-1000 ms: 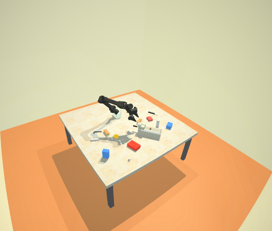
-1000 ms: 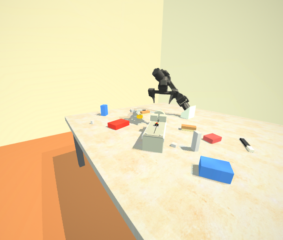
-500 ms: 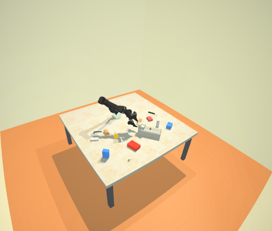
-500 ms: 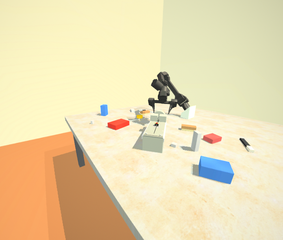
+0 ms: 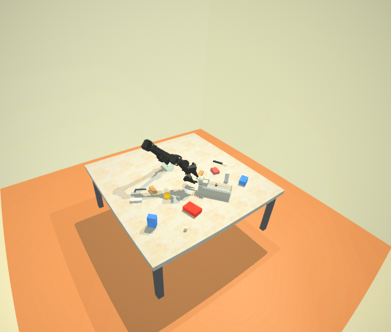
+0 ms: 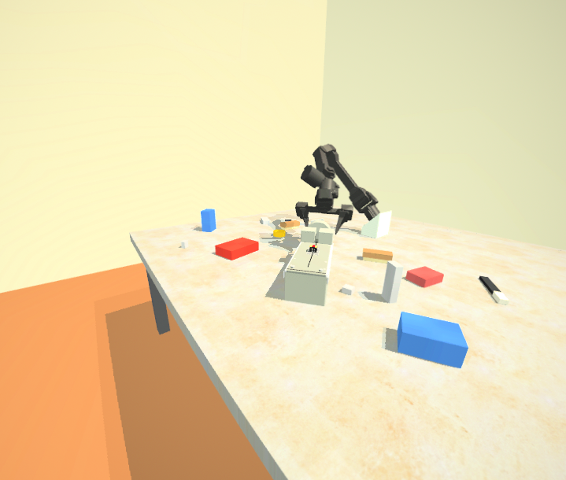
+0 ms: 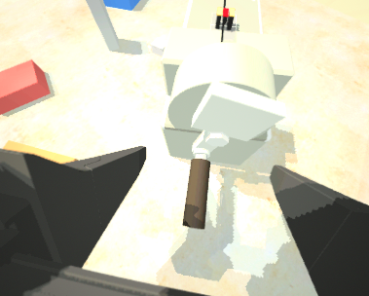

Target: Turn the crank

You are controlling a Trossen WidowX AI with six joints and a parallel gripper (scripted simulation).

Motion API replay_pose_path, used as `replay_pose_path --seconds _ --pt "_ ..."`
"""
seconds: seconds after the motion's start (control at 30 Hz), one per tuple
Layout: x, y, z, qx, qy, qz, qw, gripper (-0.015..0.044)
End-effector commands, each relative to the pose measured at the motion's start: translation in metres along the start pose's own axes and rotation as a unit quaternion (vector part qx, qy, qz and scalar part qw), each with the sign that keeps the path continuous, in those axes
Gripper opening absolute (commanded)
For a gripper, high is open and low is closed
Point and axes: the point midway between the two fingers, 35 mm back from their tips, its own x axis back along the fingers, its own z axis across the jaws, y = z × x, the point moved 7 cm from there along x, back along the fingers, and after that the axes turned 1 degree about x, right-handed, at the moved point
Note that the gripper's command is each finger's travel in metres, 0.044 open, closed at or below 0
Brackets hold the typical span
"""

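Note:
The pale grey machine (image 5: 214,193) (image 6: 305,287) (image 7: 221,63) stands on the table. Its small red pointer (image 5: 216,184) (image 6: 313,246) (image 7: 226,12) sits on the slotted top, with yellow brass showing close beside it in the wrist view; whether they are exactly level is too small to tell. The dark brown crank handle (image 7: 197,192) sticks out from the crank at the machine's round end, toward the wrist camera. My gripper (image 5: 196,179) (image 6: 322,230) (image 7: 206,161) is open and empty at that end. In the wrist view, the handle appears between the spread fingers, touching neither, nearer the left one.
A pale red block (image 5: 215,170) (image 6: 424,276) (image 7: 18,88), an upright grey block (image 5: 227,177) (image 6: 391,282) (image 7: 103,24) and an orange block (image 5: 200,172) (image 6: 377,254) stand on one side of the machine. A bright red block (image 5: 192,209) (image 6: 236,248) and a yellow piece (image 5: 166,195) (image 6: 279,233) lie on the other.

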Motion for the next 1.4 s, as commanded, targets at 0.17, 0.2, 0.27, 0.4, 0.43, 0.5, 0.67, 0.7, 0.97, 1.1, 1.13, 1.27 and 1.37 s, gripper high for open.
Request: replay_pose_path --seconds 0.17,0.2,0.27,0.4,0.43,0.5,0.67,0.7,0.97,1.1,1.13,1.27,1.37 --pt "-0.012 -0.013 0.003 0.003 0.004 0.002 1.000 0.0440" --pt "-0.013 -0.014 0.003 0.003 0.004 0.002 1.000 0.0440" --pt "-0.015 -0.016 0.003 0.003 0.004 0.002 1.000 0.0440" --pt "-0.020 -0.021 0.003 0.003 0.004 0.002 1.000 0.0440" --pt "-0.021 -0.022 0.003 0.003 0.004 0.002 1.000 0.0440" --pt "-0.023 -0.025 0.003 0.003 0.004 0.002 1.000 0.0440" --pt "-0.028 -0.031 0.003 0.003 0.004 0.002 1.000 0.0440" --pt "-0.028 -0.032 0.004 0.003 0.003 0.002 1.000 0.0440" --pt "-0.028 -0.032 0.004 0.003 0.003 0.002 1.000 0.0256" --pt "-0.028 -0.032 0.004 0.003 0.003 0.002 1.000 0.0151" --pt "-0.028 -0.032 0.004 0.003 0.003 0.002 1.000 0.0125" --pt "-0.028 -0.032 0.004 0.003 0.003 0.002 1.000 0.0020" --pt "-0.028 -0.032 0.004 0.003 0.003 0.002 1.000 0.0000"
